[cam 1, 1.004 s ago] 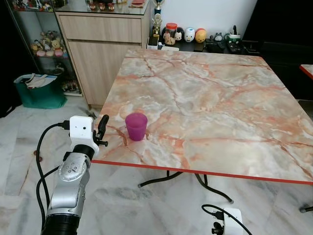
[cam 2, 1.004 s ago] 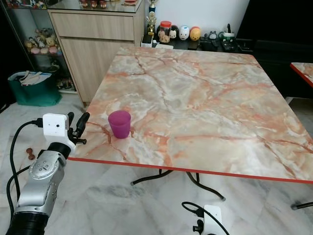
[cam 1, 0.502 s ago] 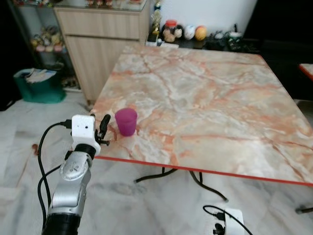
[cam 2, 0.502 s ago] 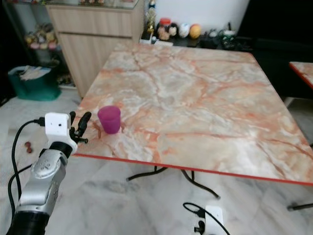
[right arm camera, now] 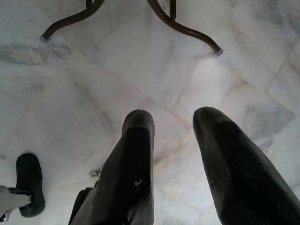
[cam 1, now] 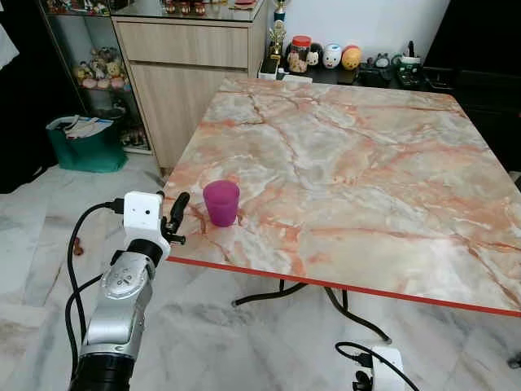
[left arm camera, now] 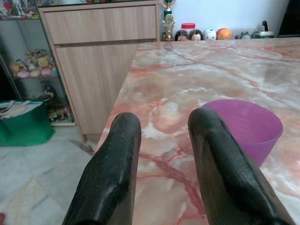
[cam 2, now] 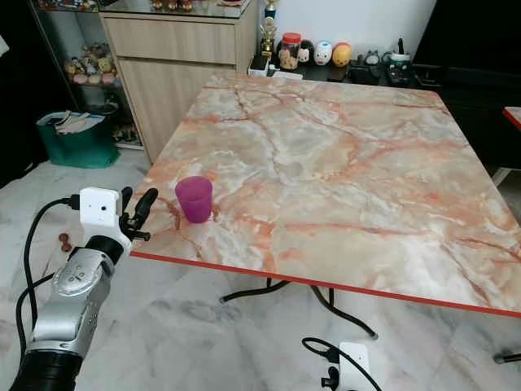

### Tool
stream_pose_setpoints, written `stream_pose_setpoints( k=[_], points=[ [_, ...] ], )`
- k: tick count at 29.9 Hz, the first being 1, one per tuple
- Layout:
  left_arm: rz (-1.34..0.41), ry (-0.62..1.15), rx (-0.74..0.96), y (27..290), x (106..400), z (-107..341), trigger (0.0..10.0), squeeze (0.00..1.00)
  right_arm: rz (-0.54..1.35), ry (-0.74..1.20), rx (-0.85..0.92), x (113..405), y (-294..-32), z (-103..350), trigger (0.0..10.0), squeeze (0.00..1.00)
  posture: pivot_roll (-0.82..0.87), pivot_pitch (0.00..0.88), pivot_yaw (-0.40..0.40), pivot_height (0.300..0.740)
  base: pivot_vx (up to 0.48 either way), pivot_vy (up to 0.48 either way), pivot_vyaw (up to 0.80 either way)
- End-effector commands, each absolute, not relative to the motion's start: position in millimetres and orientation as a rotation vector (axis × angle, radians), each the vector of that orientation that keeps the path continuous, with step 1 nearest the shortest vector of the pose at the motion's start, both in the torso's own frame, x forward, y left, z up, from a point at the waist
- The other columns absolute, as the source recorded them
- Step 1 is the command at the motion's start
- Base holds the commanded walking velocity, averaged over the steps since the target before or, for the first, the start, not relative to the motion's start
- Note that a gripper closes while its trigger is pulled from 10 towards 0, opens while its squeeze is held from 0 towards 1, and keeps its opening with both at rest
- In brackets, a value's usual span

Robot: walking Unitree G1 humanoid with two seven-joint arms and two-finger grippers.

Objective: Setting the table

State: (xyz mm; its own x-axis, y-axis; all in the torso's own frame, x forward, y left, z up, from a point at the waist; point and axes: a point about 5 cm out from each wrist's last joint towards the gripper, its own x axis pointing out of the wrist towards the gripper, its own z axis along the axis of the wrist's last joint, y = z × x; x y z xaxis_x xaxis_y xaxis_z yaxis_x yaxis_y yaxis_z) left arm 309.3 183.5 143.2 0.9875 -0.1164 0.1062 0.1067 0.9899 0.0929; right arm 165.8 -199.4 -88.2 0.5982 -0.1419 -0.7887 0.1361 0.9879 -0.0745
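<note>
A purple plastic cup (cam 1: 221,203) stands upright and empty near the front left corner of the marble-patterned table (cam 1: 366,163). My left gripper (cam 1: 173,217) hovers at that corner's edge, just left of the cup and apart from it. In the left wrist view the left gripper (left arm camera: 164,126) is open with nothing between its fingers, and the cup (left arm camera: 243,129) lies just beyond one finger. My right gripper (right arm camera: 173,124) hangs low beside the table, open, pointing at the marble floor.
A wooden cabinet (cam 1: 183,73) stands behind the table's left side, with a green bag (cam 1: 81,147) on the floor beside it. Jars and figurines (cam 1: 326,57) line a low shelf at the back. Black table legs (cam 1: 277,297) spread under the red front edge.
The head camera has swung and steadied, so the whole picture shifted. My left gripper stays open just left of the cup. The cup has not moved on the table.
</note>
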Motion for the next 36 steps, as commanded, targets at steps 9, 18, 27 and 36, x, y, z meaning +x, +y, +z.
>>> stream_pose_setpoints(
  k=[9, 18, 27, 36],
  points=[
    [-0.121, -0.12, 0.072, 181.9, 310.3, 146.8, 10.0, 0.0, -0.167, 0.922, -0.013, 165.8, -201.3, -88.1, 10.0, 0.0, 0.15, 0.0, -0.049, 0.728, 0.255, 0.0, -0.46],
    [-0.124, -0.128, 0.061, 182.0, 310.3, 148.5, 10.0, 0.0, -0.16, 0.916, -0.016, 166.4, -201.5, -87.7, 10.0, 0.0, 0.15, 0.0, -0.05, 0.728, 0.057, 0.0, 0.0],
    [-0.091, -0.115, -0.022, 192.1, 311.7, 155.3, 10.0, 0.0, -0.143, 0.919, -0.025, 166.7, -201.3, -87.6, 10.0, 0.0, 0.15, 0.0, -0.048, 0.728, 0.0, 0.0, 0.0],
    [-0.298, -0.064, -0.144, 175.6, 314.9, 170.9, 10.0, 1.0, -0.133, 0.924, -0.032, 165.9, -201.2, -88.0, 10.0, 0.0, 0.16, 0.0, -0.048, 0.728, 0.0, 0.0, 0.0]
  ],
)
